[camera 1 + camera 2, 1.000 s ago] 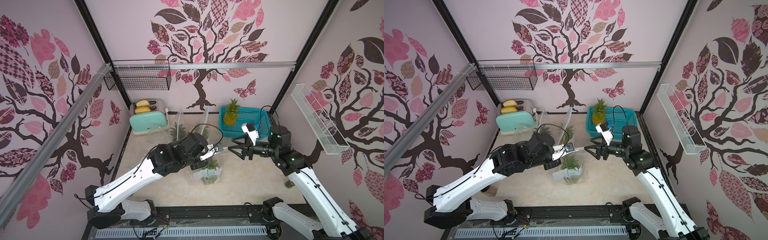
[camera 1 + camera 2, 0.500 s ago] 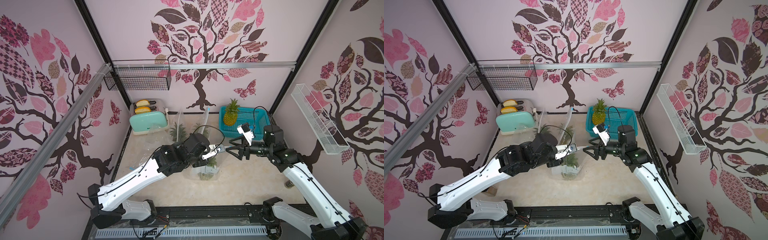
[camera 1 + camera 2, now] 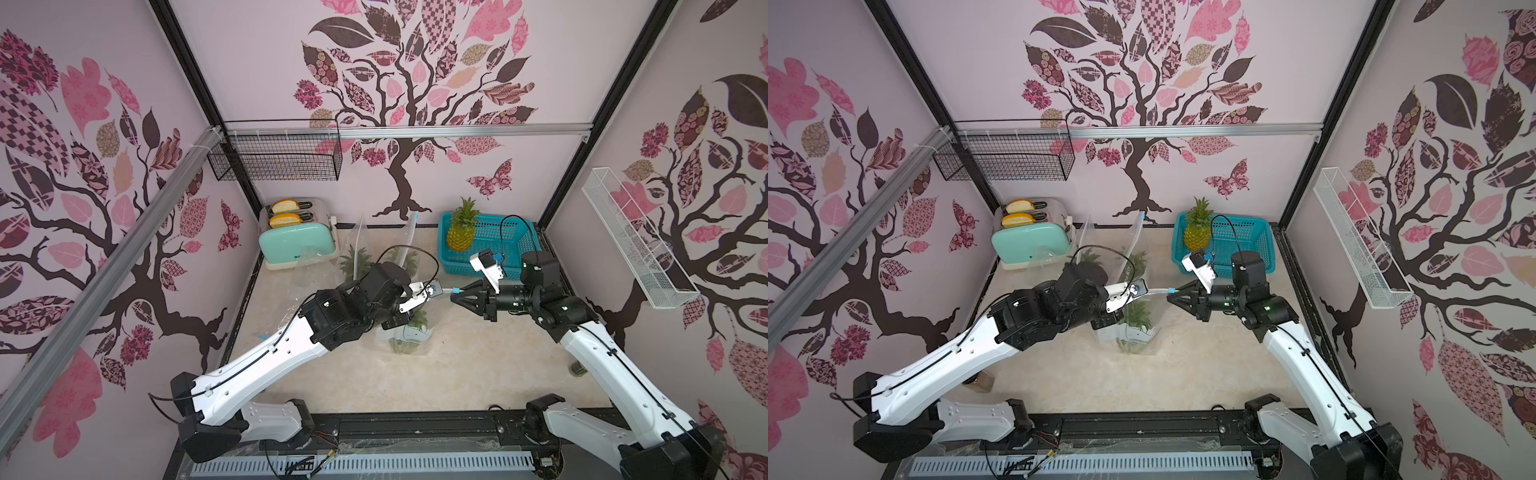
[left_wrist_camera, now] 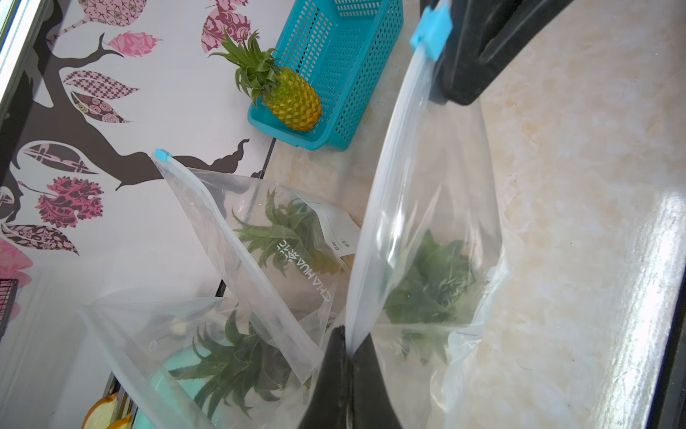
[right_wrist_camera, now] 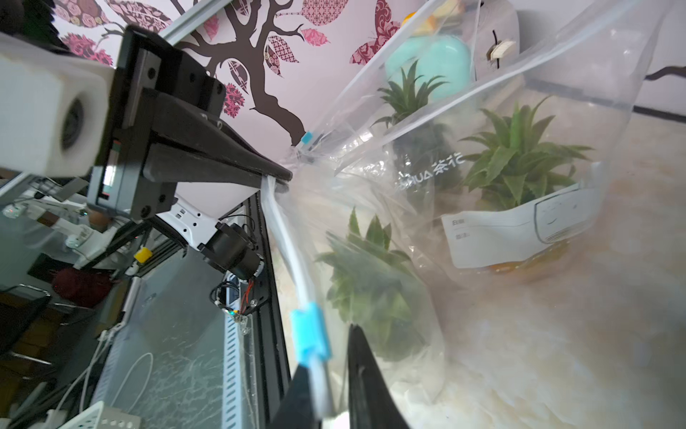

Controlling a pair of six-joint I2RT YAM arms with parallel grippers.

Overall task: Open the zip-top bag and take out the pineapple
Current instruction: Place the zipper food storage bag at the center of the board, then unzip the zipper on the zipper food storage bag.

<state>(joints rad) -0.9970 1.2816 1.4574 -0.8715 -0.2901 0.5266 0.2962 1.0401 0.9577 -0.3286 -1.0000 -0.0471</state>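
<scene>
Right gripper (image 3: 457, 296), wide a moment ago, now pinches narrow on the zip strip beside the blue slider (image 5: 310, 330). Left gripper (image 4: 350, 347) clamps the opposite end, tensioning the zip-top bag (image 4: 427, 208) for unzipping. The pineapple (image 4: 427, 286) sits inside.

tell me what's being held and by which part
The zip-top bag, by its zip strip: left gripper pinches one end, right gripper pinches beside the blue slider.

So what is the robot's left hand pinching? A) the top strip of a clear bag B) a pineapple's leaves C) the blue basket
A: the left hand is shut on the zip-top bag's top strip, with the pineapple inside.
</scene>
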